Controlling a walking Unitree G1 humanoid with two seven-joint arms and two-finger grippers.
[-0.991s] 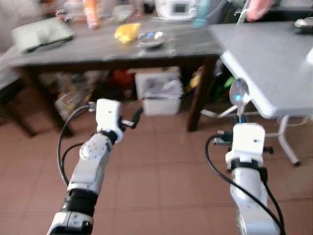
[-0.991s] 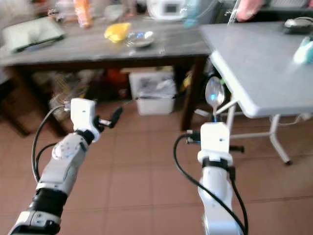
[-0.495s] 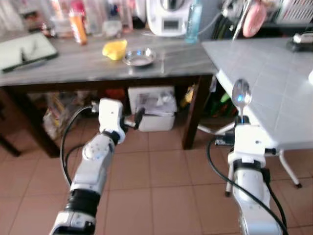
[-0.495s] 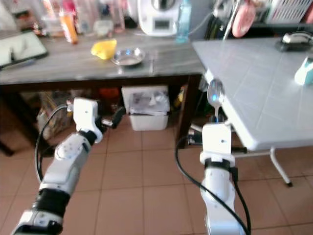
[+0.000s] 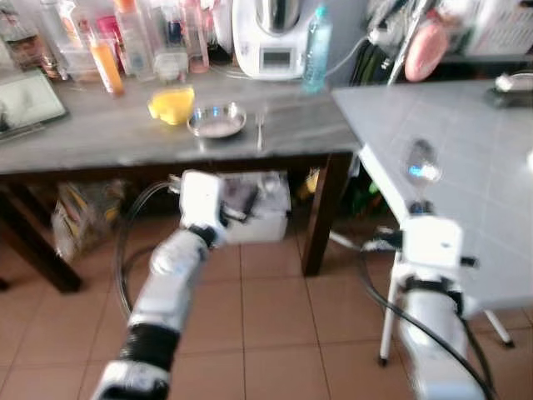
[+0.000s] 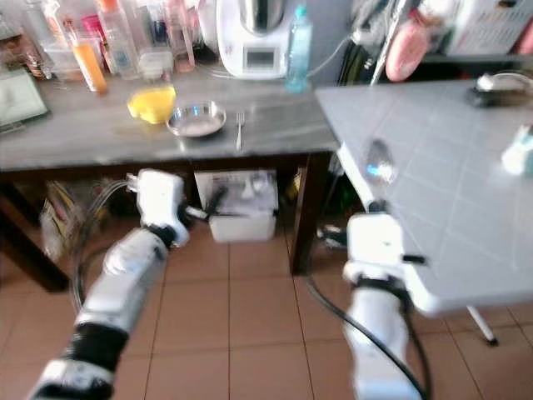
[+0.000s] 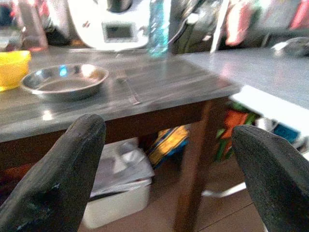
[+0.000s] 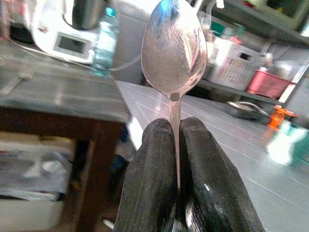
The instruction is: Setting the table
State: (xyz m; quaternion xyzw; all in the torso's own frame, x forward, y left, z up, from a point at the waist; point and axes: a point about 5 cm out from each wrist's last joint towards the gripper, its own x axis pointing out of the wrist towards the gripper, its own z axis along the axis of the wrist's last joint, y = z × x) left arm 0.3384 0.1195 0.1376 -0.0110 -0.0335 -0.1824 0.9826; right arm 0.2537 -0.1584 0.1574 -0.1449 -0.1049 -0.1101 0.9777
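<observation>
My right gripper [image 8: 176,123] is shut on the handle of a metal spoon [image 8: 174,48], held about level with its bowl pointing forward. The spoon [image 5: 420,162] is over the left edge of a grey-white folding table [image 5: 475,125] on my right. My left gripper [image 7: 166,126] is open with nothing between its fingers, held out in front of the edge of a dark wooden table [image 5: 100,142]. On that table lie a metal bowl [image 5: 216,122], a fork [image 5: 260,132] just to its right and a yellow bowl [image 5: 171,105] to its left.
A white kitchen appliance [image 5: 266,37], a blue bottle [image 5: 315,48] and several bottles [image 5: 125,37] stand at the back of the wooden table. A white bin [image 6: 241,208] sits under it. A dark object [image 5: 512,83] lies on the far right table. Tiled floor [image 5: 275,333] lies before me.
The whole view has shifted: both tables now look nearer and more of the wooden table's back shows. The spoon stays about level in my right gripper; my left gripper stays open.
</observation>
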